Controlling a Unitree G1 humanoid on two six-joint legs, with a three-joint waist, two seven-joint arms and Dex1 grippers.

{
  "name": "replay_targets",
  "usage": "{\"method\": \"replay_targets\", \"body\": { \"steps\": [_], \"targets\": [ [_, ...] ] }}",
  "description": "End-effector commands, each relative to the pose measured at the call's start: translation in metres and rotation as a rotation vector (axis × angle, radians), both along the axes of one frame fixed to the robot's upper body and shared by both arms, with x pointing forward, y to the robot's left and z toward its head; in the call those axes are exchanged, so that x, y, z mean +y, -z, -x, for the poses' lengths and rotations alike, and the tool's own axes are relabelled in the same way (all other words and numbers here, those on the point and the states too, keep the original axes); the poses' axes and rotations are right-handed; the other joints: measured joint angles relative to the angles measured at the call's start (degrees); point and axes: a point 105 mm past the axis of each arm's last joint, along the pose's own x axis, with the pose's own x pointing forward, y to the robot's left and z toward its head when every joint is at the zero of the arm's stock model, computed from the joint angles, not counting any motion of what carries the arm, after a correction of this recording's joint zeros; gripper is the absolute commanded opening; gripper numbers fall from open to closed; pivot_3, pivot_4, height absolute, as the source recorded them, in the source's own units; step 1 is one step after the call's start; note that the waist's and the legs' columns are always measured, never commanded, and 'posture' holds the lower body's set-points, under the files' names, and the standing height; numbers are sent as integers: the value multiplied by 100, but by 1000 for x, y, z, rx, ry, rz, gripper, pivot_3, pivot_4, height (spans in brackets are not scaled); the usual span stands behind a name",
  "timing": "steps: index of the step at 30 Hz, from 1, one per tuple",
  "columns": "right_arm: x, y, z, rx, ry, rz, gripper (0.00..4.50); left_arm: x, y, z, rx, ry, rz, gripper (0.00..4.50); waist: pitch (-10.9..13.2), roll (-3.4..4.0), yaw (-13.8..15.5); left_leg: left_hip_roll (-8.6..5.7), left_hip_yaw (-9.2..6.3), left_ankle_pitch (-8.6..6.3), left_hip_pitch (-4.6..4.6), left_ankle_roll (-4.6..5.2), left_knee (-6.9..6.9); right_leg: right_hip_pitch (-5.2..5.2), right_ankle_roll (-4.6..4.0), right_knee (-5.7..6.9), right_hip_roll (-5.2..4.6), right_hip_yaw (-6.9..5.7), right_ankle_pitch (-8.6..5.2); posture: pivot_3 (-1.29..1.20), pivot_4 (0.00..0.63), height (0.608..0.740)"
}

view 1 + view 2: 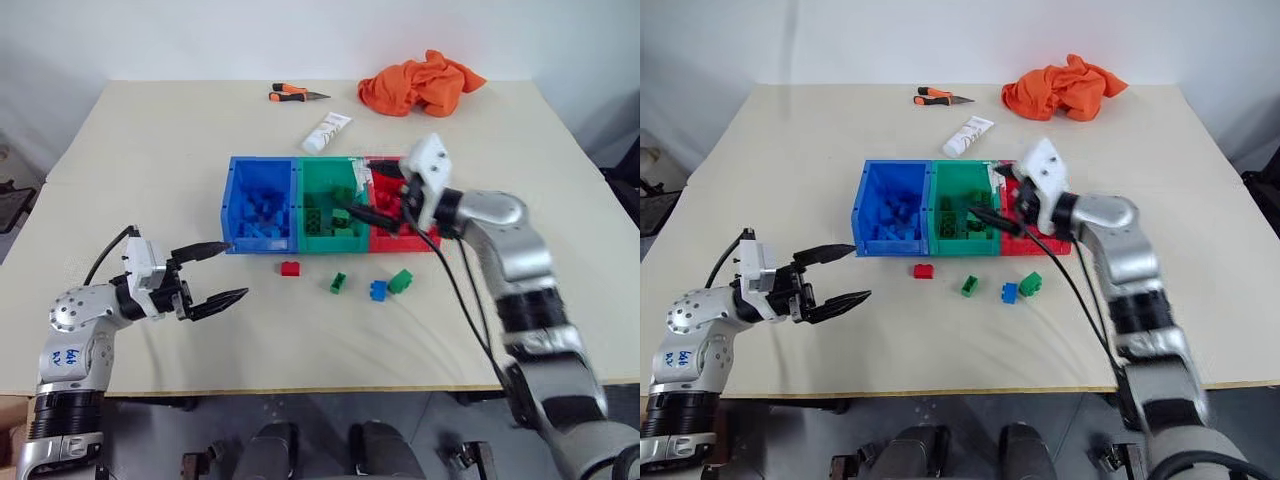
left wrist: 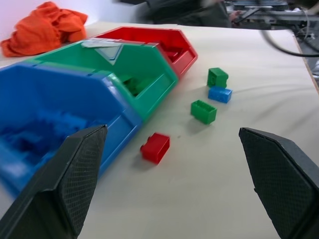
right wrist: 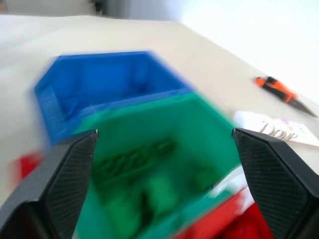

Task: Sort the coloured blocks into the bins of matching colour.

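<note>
From my head views, blocks already lie in the blue bin (image 1: 262,205), green bin (image 1: 333,208) and red bin (image 1: 398,210), my right gripper (image 1: 366,197) spread empty over them; my left wrist view shows my left gripper (image 2: 169,184) spread near the red block (image 2: 155,147), two green blocks (image 2: 204,111) and blue block (image 2: 220,94), still loose on the table (image 1: 150,150).

Sorting scene on beige tabletop (image 1: 150,150), three joined bins (image 1: 262,163) mid-surface.
Left end effector (image 1: 222,271) spread wide near blue bin; right end effector (image 1: 372,195) gaping over green and red bins. Loose in front: red block (image 1: 291,268), two green blocks (image 1: 338,283), blue block (image 1: 378,290).
</note>
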Motion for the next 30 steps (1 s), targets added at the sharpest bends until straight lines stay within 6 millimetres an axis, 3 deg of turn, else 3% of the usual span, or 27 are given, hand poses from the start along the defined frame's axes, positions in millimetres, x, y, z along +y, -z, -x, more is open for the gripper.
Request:
{"method": "replay_targets", "body": {
  "steps": [1,3,6,11,13,15,22,27,30],
  "targets": [
    [-17,-5,39,21,-60,28,4489,11,-4,4,-31,2,-24,4500,0,0,29,0,1,0,-3,0,0,-1,0,-5,0,0,0,0,150,740],
    [-27,0,49,41,-45,45,4489,14,-3,6,-34,13,-26,4500,0,0,19,2,1,0,-3,0,1,1,0,-9,2,-1,0,0,150,740],
    [-74,21,65,158,91,109,4489,19,9,14,0,58,-46,4500,0,1,37,8,11,2,-1,-1,1,7,-1,-17,5,0,-1,0,150,740],
    [-122,45,83,262,212,210,4489,20,15,23,-2,141,-52,4500,0,1,39,8,9,3,4,2,3,24,-1,-32,4,0,-1,0,150,740],
    [-148,50,87,293,282,252,4489,19,17,24,3,177,-67,4500,-1,2,42,8,8,3,6,2,3,26,-2,-31,4,-1,-1,0,150,740],
    [-157,50,86,292,306,267,4489,18,14,22,-13,182,-66,4500,-1,2,38,7,11,4,6,5,3,31,-2,-34,3,-1,-1,0,150,740],
    [-146,55,85,308,243,294,4489,15,12,21,-33,196,-55,4500,-2,4,24,11,13,6,10,6,3,34,-1,-34,6,-2,-1,0,150,740],
    [-114,61,72,293,136,272,4489,12,10,22,-42,190,-51,4500,-2,4,19,12,10,6,10,6,5,34,-1,-34,6,-3,-1,0,150,740],
    [-91,67,52,273,82,247,4489,8,10,22,-49,186,-45,4500,-2,4,8,12,9,6,11,5,6,34,-1,-36,6,-2,-1,0,150,740]
  ]
}}
